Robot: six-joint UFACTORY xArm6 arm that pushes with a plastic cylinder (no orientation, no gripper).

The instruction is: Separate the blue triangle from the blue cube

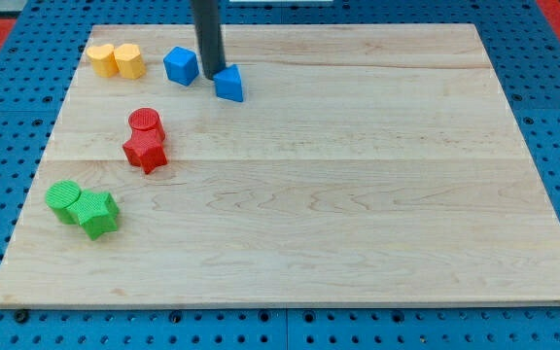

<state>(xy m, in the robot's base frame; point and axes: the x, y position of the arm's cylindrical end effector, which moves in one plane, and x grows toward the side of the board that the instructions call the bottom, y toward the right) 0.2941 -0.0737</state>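
Camera view shows the wooden table (pixel 358 194) lying on a blue pegboard (pixel 8 58), with all the blocks gathered in the view's left half. My tip (pixel 209 77) comes down from 12 o'clock as a straight dark rod and ends in the narrow gap between the two blue blocks. The blue cube (pixel 181 65) sits at about 9 o'clock from my tip, just beside it, while the blue triangle (pixel 228 83) sits at about 4 o'clock from my tip, so close that I cannot tell whether the rod touches it. The two blue blocks are apart from one another, with the rod standing between them.

This arm carries no fingers, only the rod, so nothing is held and there is no opening to report.

Toward 9 o'clock from the blue cube, near the table's upper left corner, two yellow blocks stand side by side and touching: a yellow block (pixel 101 58) whose shape I cannot make out, and a yellow hexagon-like block (pixel 129 60) at its 3 o'clock. Toward 7 o'clock from the blue cube lies a red cylinder (pixel 146 122), and touching it at its 6 o'clock is a red star (pixel 146 151). Farther toward 7 o'clock, near the table's left edge, a green cylinder (pixel 64 200) rests against a green star (pixel 97 213) at its 4 o'clock.
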